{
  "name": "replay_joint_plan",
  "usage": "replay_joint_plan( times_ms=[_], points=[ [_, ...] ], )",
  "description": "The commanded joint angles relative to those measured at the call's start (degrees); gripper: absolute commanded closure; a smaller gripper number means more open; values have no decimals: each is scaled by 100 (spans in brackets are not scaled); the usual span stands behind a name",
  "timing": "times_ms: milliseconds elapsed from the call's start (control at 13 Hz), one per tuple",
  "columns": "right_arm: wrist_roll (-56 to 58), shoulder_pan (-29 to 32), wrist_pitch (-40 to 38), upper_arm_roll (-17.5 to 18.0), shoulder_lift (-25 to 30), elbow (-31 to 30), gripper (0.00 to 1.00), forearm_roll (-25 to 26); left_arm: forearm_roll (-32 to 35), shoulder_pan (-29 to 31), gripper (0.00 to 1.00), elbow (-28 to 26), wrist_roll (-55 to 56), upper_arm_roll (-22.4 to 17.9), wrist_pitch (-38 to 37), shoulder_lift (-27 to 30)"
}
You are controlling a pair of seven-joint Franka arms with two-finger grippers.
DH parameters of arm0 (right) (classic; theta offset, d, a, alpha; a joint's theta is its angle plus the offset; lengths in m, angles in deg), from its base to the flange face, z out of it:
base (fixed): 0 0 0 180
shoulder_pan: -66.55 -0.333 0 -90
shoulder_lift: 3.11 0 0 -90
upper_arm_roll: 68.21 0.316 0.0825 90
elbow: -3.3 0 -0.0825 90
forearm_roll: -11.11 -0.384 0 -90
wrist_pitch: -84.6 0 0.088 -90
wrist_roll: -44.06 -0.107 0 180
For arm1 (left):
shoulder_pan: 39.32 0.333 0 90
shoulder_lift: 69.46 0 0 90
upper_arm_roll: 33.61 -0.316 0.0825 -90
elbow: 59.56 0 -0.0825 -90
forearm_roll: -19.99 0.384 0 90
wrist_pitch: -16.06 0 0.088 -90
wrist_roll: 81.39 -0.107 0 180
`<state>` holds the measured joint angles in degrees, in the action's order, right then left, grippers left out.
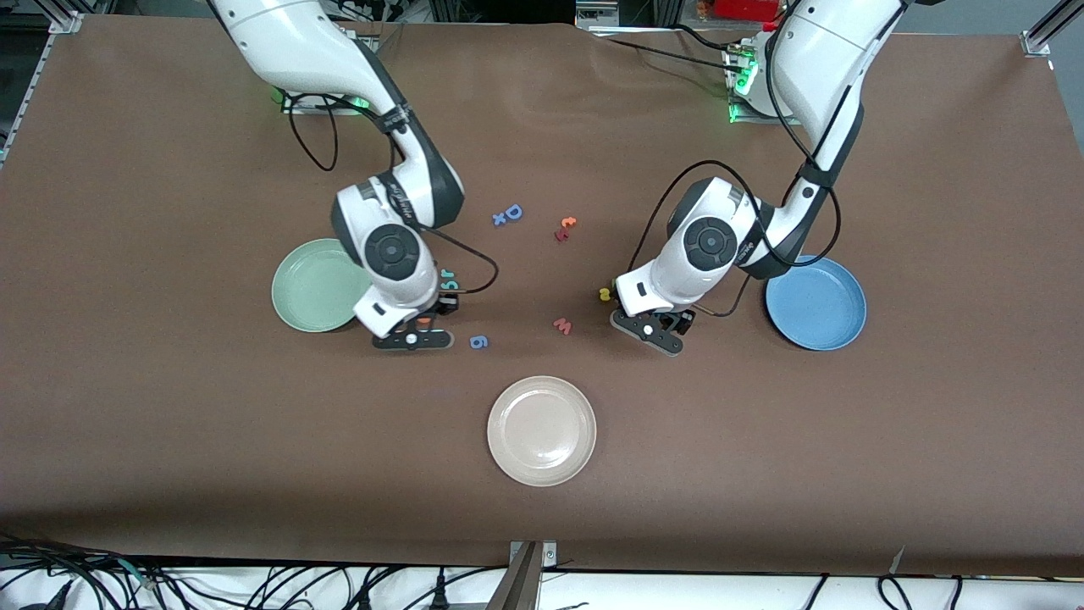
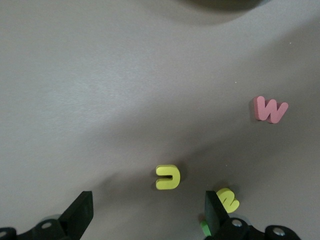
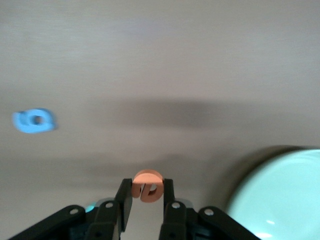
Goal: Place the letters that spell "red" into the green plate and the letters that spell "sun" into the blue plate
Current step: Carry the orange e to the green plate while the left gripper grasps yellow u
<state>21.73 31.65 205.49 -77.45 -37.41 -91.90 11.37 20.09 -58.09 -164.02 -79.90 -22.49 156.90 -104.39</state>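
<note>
My right gripper (image 3: 147,192) is shut on the orange "e" (image 3: 148,184), low over the table beside the green plate (image 1: 318,285), whose rim (image 3: 280,195) shows in the right wrist view. The teal "d" and "r" (image 1: 447,280) lie close together just past that gripper (image 1: 415,326), farther from the front camera. My left gripper (image 2: 148,207) hangs open, low over the table with nothing between its fingers. The yellow "u" (image 2: 167,177) lies just ahead of the gap. The yellow "s" (image 2: 228,199) and a sliver of the green "n" (image 2: 204,227) sit by one finger. The blue plate (image 1: 815,302) lies beside the left gripper (image 1: 656,326), toward the left arm's end.
A pink "w" (image 1: 562,325) lies between the two grippers. A blue "6" (image 1: 478,341) sits near the right gripper. A blue "D" (image 1: 508,213) and small red-orange pieces (image 1: 565,229) lie farther from the front camera. The cream plate (image 1: 542,430) sits nearest it.
</note>
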Motion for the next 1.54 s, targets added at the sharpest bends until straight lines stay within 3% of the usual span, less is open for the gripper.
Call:
replay_joint_plan(
  times_ms=[0, 154, 461, 768, 844, 921, 998, 1382, 1458],
  points=[
    [614, 168, -371, -149, 353, -278, 92, -79, 147, -171, 6, 190, -105, -102, 258, -312],
    [1209, 422, -320, -272, 572, -629, 92, -79, 593, -206, 8, 181, -358, -146, 338, -427],
    [1407, 643, -215, -438, 1047, -1533, 91, -79, 675, -232, 8, 172, -377, -172, 382, -454],
    [1407, 643, 1040, -641, 1118, -2659, 88, -79, 684, -364, 9, 172, -377, -260, 391, -462],
    [1407, 643, 1217, -641, 1118, -2792, 78, -79, 684, -399, 10, 172, -377, -286, 399, -497],
    [1398, 652, 1271, -641, 1110, -2819, 45, -79, 684, -426, 10, 181, -377, -287, 399, -524],
    [1398, 660, 1228, -641, 1118, -2811, 0, -79, 692, -434, 10, 172, -377, -295, 521, -550],
    [1293, 626, 675, -589, 1382, -2443, 1, -79, 877, -443, 10, 146, -377, -348, 698, -603],
    [1197, 608, 595, -388, 1382, -2346, 1, -96, 877, -443, 12, 146, -377, -348, 698, -603]
  ],
)
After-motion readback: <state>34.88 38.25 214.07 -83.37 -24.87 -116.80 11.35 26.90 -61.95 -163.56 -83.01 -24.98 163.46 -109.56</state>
